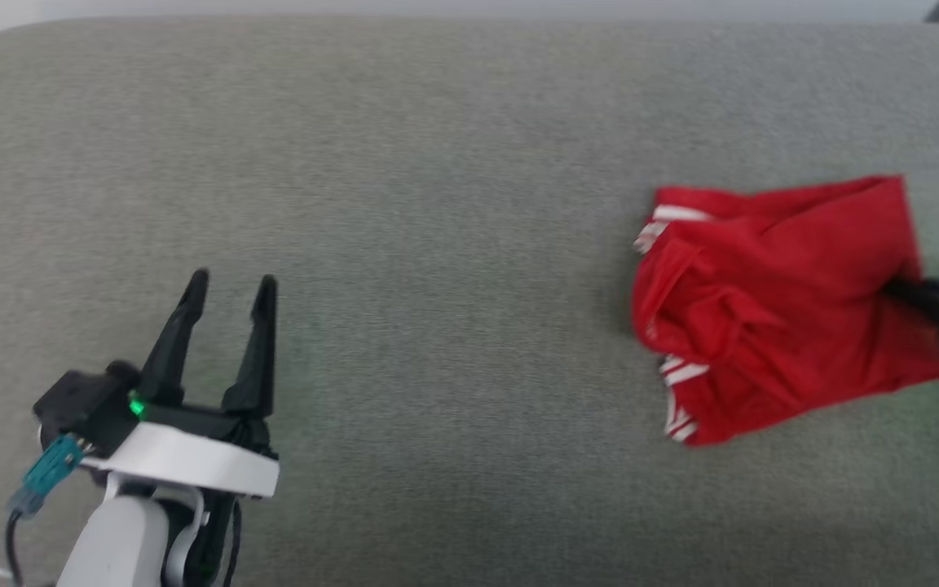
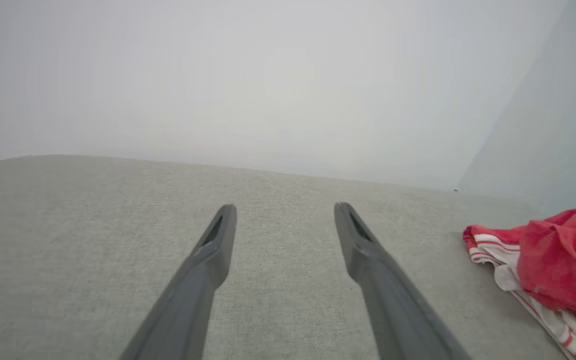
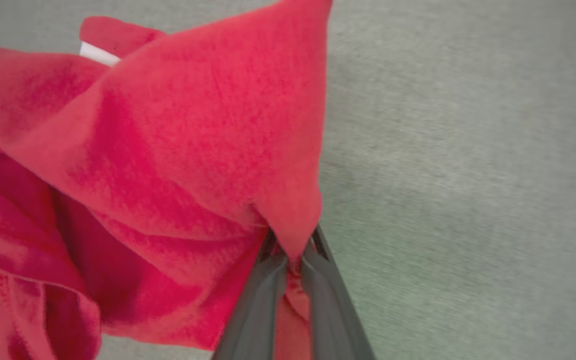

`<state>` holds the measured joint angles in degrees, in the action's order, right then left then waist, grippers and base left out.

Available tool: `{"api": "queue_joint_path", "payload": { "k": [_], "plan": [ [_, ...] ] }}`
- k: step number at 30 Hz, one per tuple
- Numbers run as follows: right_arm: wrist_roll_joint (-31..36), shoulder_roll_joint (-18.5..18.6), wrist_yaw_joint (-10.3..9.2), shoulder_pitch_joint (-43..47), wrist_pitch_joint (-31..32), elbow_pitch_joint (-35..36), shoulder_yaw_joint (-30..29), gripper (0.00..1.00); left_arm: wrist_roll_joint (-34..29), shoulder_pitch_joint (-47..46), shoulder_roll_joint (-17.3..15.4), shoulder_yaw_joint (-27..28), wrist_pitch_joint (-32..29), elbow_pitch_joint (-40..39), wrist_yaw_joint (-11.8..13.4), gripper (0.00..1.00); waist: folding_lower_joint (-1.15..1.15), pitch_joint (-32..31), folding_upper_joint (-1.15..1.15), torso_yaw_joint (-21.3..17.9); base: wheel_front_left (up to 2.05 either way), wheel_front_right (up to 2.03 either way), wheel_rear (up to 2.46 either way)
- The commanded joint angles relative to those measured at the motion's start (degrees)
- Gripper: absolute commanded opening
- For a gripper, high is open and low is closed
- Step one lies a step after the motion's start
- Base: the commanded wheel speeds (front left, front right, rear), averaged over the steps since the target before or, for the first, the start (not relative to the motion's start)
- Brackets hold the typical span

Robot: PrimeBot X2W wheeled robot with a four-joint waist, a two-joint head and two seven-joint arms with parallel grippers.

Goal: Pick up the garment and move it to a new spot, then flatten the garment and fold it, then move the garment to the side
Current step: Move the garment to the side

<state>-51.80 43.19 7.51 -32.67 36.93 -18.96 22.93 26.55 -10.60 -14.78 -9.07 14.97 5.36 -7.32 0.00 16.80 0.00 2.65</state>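
Garment (image 1: pixel 779 310) lies bunched on the grey surface (image 1: pixel 437 163), far to the robot's right, well apart from the left gripper (image 1: pixel 229 289); whether any of it is clear of the surface I cannot tell. The right gripper (image 3: pixel 292 245) is pressed together on a small fold of red cloth at the bundle's right edge; the left gripper's fingers (image 2: pixel 218 240) stand spread, holding nothing.

Risks, as I judge them: the pinch takes only a thin peak of soft fabric, so it may slip free under the bundle's weight; dragged low, the cloth may catch on the surface and twist tighter, making the flattening harder.

Seen from the head, the long axis runs roughly left to right; the pinched end points right, the striped trim (image 1: pixel 681 375) left.
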Motion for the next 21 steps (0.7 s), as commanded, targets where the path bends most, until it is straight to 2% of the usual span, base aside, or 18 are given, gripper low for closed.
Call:
{"api": "queue_joint_path", "payload": {
  "k": [1, 12, 21],
  "plan": [
    [0.51, 0.5, -0.04, -0.88, -0.79, -0.21, -0.43, 0.0, -0.94, -1.2, -0.49, -0.56, 0.29, 0.05, -0.2, 1.0, 0.0, 0.97, 0.0, -1.36, 0.0, 0.0, 0.0],
    [5.08, 4.62, -0.04, -6.24, -6.87, -3.09, -1.62, 0.0, -0.96, -10.02, -2.49, -8.41, 0.28, -0.16, -0.2, 1.0, 0.0, 4.63, 0.0, -6.96, 0.0, 0.0, 0.0],
    [9.01, 7.0, -0.04, -11.96, -14.72, -9.33, -1.21, 0.0, -0.97, -16.43, -4.27, -14.47, 0.29, 0.08, -0.2, 1.0, 0.0, 8.08, 0.0, -11.08, 0.0, 0.0, 0.0]
  ]
}}
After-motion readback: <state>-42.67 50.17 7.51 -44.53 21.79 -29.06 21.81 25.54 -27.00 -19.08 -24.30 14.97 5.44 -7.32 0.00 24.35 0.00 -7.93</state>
